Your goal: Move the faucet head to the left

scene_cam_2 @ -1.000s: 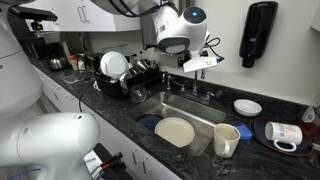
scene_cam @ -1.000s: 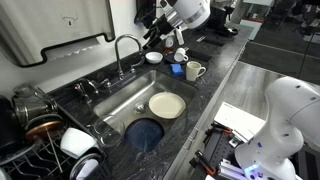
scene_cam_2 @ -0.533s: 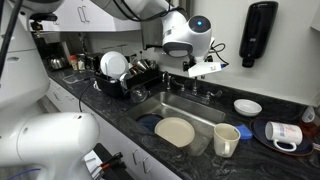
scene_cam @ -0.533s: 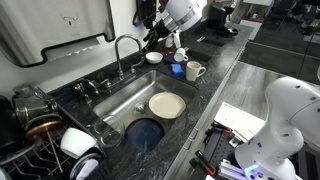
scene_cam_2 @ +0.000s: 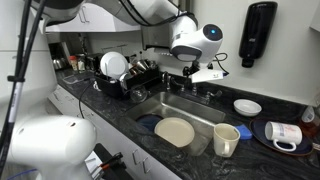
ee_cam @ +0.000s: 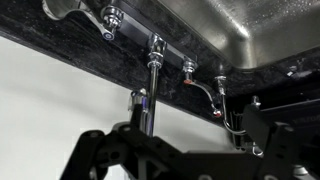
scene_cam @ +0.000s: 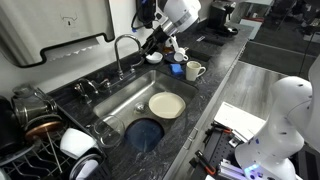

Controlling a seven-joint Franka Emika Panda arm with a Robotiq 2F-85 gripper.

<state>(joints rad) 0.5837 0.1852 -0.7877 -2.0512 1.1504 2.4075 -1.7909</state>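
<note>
The faucet head (scene_cam: 141,61) is the downturned tip of a thin chrome gooseneck spout (scene_cam: 124,42) that arches over the back of the steel sink (scene_cam: 118,100). My gripper (scene_cam: 153,46) hangs just beside the tip, on the counter side. In the wrist view the spout (ee_cam: 151,85) runs between my two dark fingers, and the tip (ee_cam: 140,100) shows close to it. The gripper (ee_cam: 175,135) is open, its fingers wide apart and not touching the spout. In an exterior view my gripper (scene_cam_2: 192,70) covers most of the spout.
A cream plate (scene_cam: 167,104) and a blue dish (scene_cam: 146,134) lie in the sink. A mug (scene_cam: 194,70), a white bowl (scene_cam: 153,57) and a blue item (scene_cam: 178,68) stand on the counter behind my gripper. A full dish rack (scene_cam_2: 125,72) stands beside the sink. Side tap handles (ee_cam: 110,16) flank the spout base.
My gripper has moved in closer to the spout's arch and tip. The faucet has not visibly turned.
</note>
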